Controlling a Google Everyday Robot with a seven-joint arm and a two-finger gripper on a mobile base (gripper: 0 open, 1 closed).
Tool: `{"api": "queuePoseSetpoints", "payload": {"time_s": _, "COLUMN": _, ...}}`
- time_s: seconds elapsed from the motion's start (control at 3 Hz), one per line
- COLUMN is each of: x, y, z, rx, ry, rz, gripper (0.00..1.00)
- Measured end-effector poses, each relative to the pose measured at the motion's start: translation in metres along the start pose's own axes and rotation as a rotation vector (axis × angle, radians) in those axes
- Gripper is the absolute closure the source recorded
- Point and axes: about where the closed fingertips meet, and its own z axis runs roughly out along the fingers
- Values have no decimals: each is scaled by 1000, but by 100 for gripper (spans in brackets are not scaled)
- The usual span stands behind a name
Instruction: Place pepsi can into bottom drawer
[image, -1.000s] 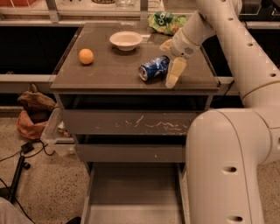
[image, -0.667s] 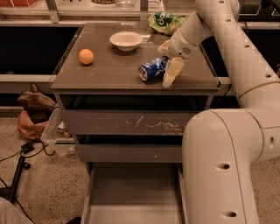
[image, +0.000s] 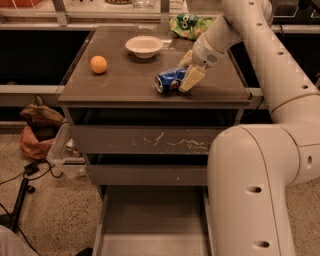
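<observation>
The pepsi can (image: 169, 80) lies sideways on the table (image: 125, 87). The gripper (image: 184, 75) is closing around it. The bottom drawer (image: 150, 217) is out.

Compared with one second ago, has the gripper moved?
Yes. The gripper, at the pepsi can's right end, shifted slightly left, toward the orange.

Extended arm sets tool (image: 185, 75) low, angled down-left.
</observation>
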Motion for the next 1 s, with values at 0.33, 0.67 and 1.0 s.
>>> {"api": "queuePoseSetpoints", "payload": {"time_s": 0.33, "x": 2, "y": 5, "z": -9, "rx": 15, "ry": -1, "rz": 11, "gripper": 77}}
{"api": "queuePoseSetpoints", "payload": {"time_s": 0.67, "x": -2, "y": 20, "z": -54, "rx": 110, "ry": 2, "rz": 7, "gripper": 99}}
{"api": "queuePoseSetpoints", "payload": {"time_s": 1.0, "x": -17, "y": 52, "z": -133, "rx": 288, "ry": -25, "rz": 19, "gripper": 100}}
